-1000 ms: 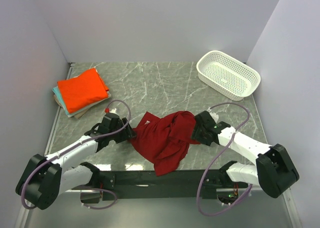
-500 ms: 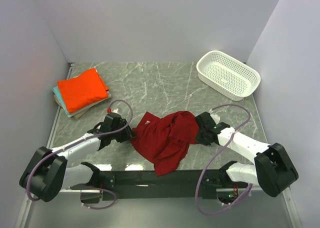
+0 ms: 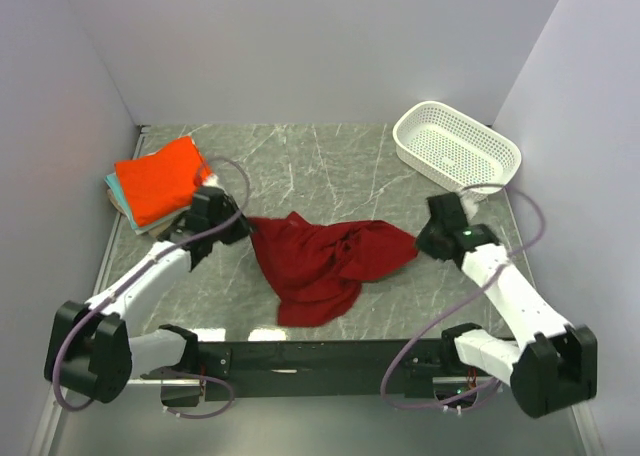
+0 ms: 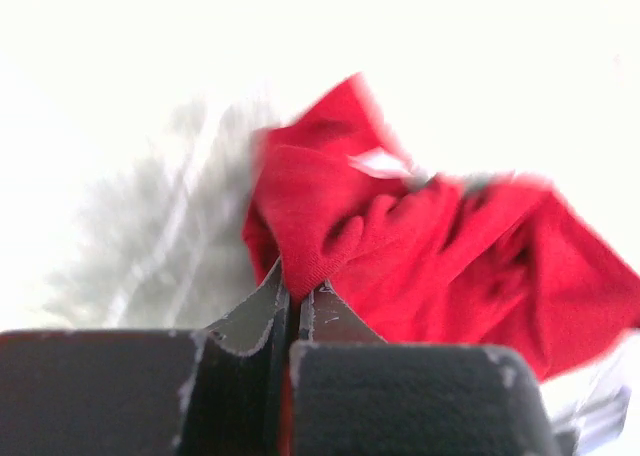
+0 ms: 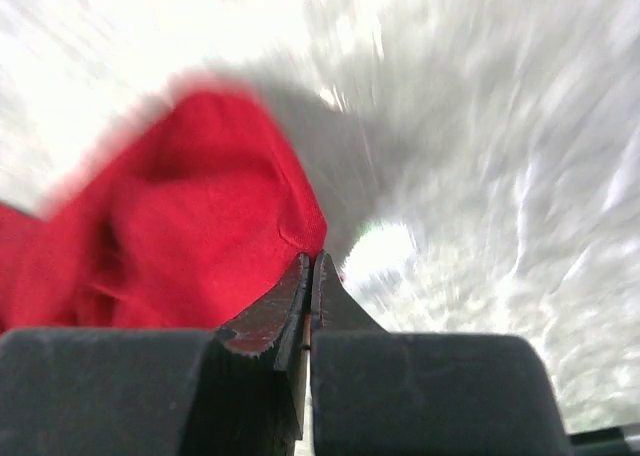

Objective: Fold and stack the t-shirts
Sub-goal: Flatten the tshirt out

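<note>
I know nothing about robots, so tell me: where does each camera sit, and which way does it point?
Top external: fixed above and behind the arms, looking down on the table; both arms show, left gripper and right gripper each pinching the red t-shirt.
Left wrist: on the left wrist, looking along its shut fingers at the red cloth.
Right wrist: on the right wrist, looking past its shut fingers at cloth and table.
Shared: all three show the red t-shirt.

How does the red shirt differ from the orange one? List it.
The red shirt is crumpled; the orange shirt is folded flat. The red shirt is pinched by the left gripper and right gripper; the orange shirt by neither. Red sits mid-table; orange tops a stack far left. Both are cloth.
</note>
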`<state>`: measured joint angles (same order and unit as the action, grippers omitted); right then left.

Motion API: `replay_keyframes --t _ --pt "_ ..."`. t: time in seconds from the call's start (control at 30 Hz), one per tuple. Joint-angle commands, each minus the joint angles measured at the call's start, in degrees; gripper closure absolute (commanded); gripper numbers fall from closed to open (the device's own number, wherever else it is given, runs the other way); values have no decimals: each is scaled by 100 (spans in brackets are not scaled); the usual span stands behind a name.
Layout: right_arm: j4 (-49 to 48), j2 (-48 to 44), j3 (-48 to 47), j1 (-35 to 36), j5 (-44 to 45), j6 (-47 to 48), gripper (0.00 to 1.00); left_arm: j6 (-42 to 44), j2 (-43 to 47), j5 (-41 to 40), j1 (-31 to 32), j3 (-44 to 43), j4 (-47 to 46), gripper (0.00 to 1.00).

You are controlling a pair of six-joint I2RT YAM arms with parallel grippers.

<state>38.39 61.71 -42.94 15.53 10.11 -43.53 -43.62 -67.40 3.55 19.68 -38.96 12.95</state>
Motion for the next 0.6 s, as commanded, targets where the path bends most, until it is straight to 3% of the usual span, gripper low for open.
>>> replay_keyframes --t 0.0,0.2,0.57 --pt "501 -493 -1099 -558 237 808 100 458 437 -162 -613 -856 339 100" --pt "801 -827 -2331 -735 896 1346 100 749 973 -338 -992 -1579 901 100" --pt "292 -2022 -3255 -762 1853 1724 100 583 2116 -1040 -1248 -2712 1552 100"
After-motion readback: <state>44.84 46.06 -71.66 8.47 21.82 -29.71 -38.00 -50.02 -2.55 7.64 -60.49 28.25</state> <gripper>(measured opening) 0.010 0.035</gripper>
